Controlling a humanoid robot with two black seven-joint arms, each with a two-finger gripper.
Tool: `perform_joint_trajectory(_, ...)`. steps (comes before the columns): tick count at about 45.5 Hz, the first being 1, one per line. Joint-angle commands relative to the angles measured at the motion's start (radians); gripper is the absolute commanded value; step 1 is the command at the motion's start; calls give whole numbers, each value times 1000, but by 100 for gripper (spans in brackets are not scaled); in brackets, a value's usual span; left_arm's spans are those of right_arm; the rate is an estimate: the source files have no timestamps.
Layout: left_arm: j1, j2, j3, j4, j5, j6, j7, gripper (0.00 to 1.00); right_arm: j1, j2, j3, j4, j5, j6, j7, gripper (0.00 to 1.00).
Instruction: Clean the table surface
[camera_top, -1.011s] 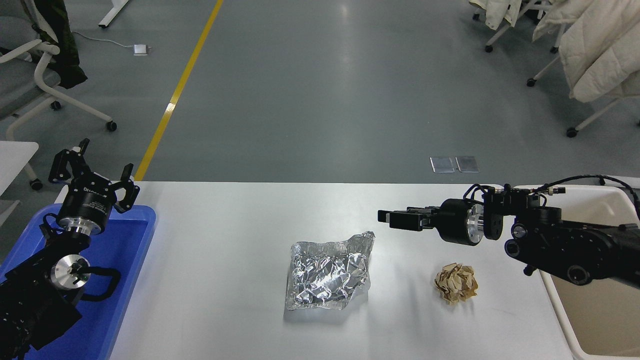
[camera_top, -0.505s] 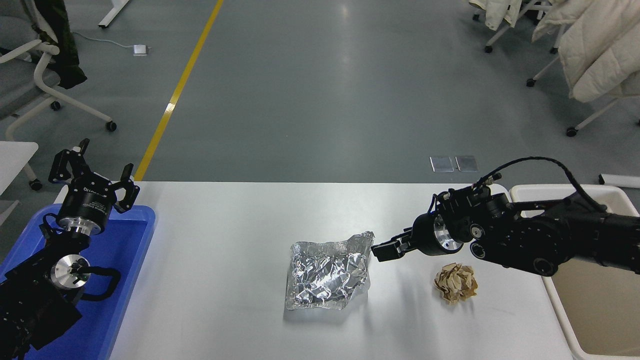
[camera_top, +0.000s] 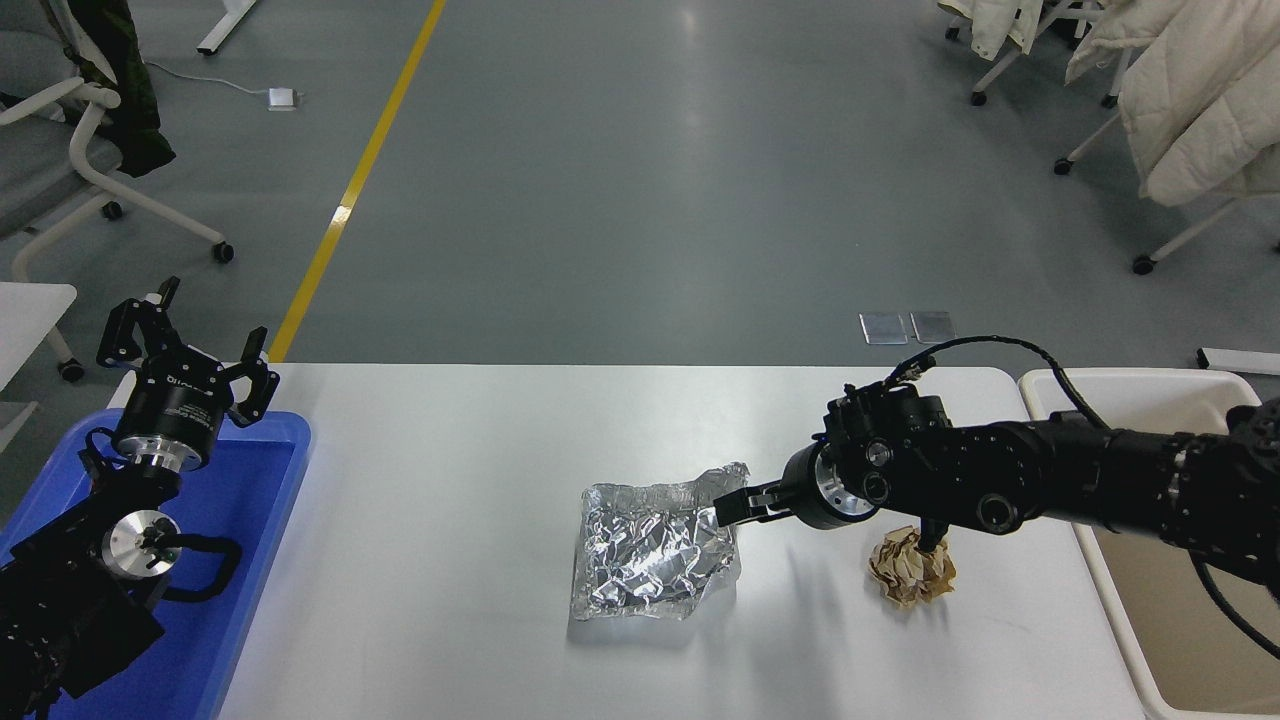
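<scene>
Right gripper (camera_top: 728, 507): jaw state unclear, hovering over crumpled foil (camera_top: 650, 550) on table surface (camera_top: 450, 480); left gripper (camera_top: 190, 350): parted, far-left.

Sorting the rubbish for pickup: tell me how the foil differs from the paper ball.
The foil is silver, shiny and spread fairly flat; the paper ball is tan, matte and wadded round. The foil is larger. The right gripper is at the foil's edge. Both lie crumpled on the table surface.

On the table surface (camera_top: 450, 520) a foil sheet (camera_top: 655, 550) lies mid-table, a paper ball (camera_top: 912, 567) to its right; my right gripper (camera_top: 730, 507) sits at the foil's far right corner; a tray (camera_top: 250, 560) lies at the left edge, a bin (camera_top: 1180, 620) at the right; my left gripper (camera_top: 190, 370) stands over the tray's far end.
</scene>
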Motion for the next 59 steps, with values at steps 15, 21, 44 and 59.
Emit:
perform_joint_trajectory(15,0,0,0,1,0,0,0,100,-119,136,-9,-275,62,2,-8,100)
perform_joint_trajectory(21,0,0,0,1,0,0,0,100,-116,136,-26,-282,61,2,-6,100)
perform_joint_trajectory(44,0,0,0,-1,0,0,0,100,-96,136,-34,-267,50,9,12,61)
perform_joint_trajectory(59,0,0,0,-1,0,0,0,100,-67,136,-34,-275,62,78,9,0)
